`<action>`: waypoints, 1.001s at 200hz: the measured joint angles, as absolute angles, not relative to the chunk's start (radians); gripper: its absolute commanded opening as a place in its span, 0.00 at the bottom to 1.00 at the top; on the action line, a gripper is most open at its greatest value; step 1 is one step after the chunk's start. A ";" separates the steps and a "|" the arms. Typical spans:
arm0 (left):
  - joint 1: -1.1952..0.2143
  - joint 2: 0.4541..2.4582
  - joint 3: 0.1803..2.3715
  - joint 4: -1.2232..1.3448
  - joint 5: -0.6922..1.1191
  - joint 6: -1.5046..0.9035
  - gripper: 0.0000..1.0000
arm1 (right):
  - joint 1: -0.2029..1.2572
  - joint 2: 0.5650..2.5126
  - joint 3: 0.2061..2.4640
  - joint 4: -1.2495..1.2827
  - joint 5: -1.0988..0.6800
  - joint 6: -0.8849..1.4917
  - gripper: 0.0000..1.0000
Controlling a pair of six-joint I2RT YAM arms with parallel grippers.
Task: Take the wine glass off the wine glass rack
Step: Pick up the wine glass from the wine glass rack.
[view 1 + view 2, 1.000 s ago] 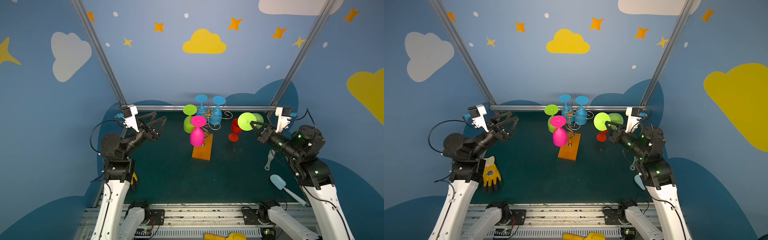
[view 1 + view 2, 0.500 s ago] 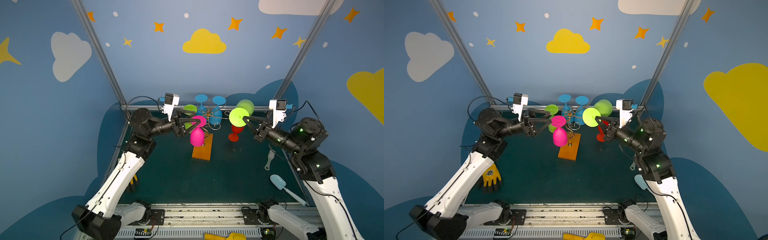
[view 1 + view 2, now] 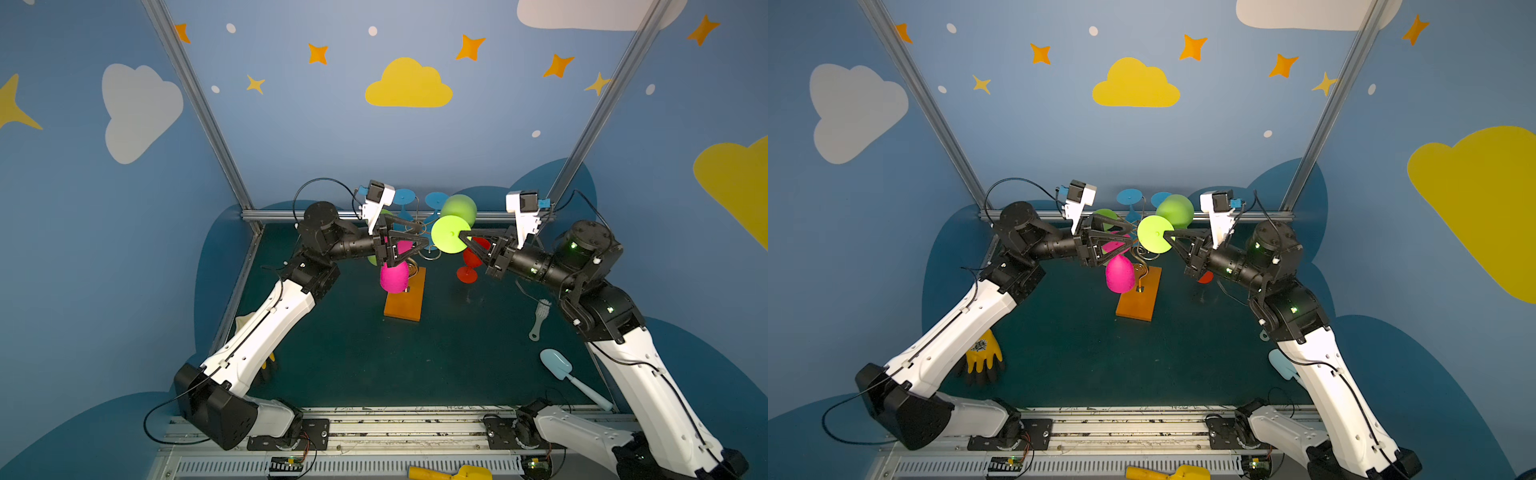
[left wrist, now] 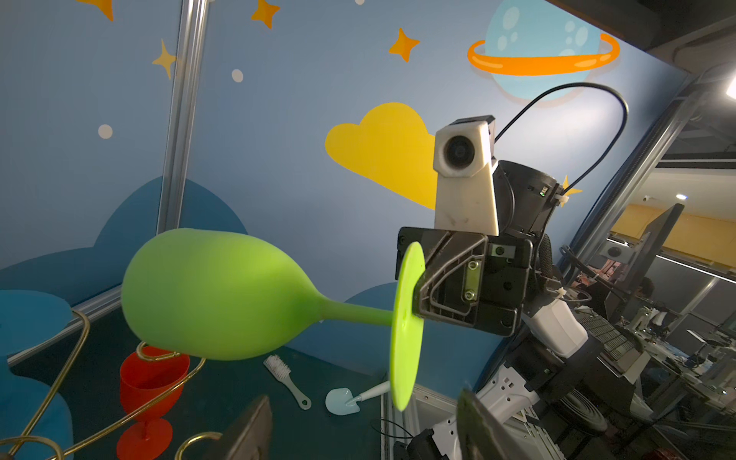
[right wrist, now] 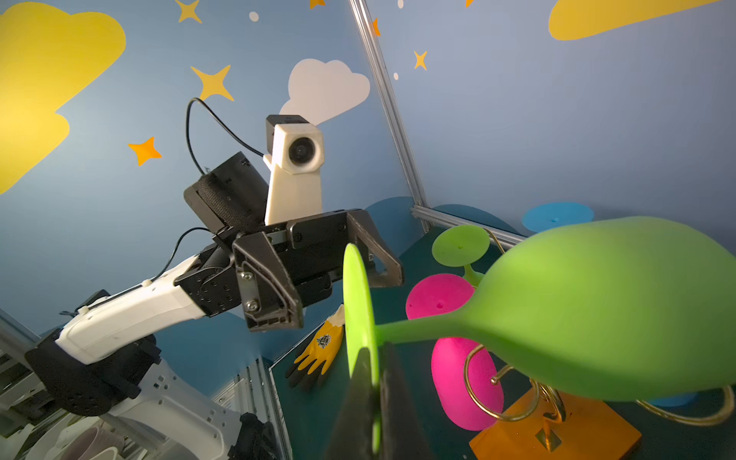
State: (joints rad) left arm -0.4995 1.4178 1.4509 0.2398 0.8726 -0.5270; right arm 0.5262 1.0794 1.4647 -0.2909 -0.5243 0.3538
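The right hand (image 3: 462, 240) is clenched on the flat foot of the lime wine glass (image 4: 215, 294). It holds the glass on its side in the air, stem level and bowl toward the far wall, just above the right side of the wine glass rack (image 3: 405, 301). I cannot tell whether the bowl touches the gold wire. The left hand (image 3: 424, 236) faces it from the left with its fingers spread wide, grasping nothing, its tips near the glass's foot. The rack stands mid-bench (image 3: 374, 365) with a pink glass (image 3: 392, 278) hanging bowl-down on its near side. A red glass (image 3: 471, 257) stands upright just right of the rack.
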 measured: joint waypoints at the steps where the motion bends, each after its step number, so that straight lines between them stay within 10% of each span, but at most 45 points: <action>1: -0.500 1.420 1.452 0.241 0.873 -0.527 0.70 | 0.527 1.080 1.465 -0.291 -0.524 0.353 0.00; 200: -0.502 1.477 1.489 0.278 0.959 -0.611 0.03 | 0.612 1.191 1.541 -0.303 -0.440 0.276 0.06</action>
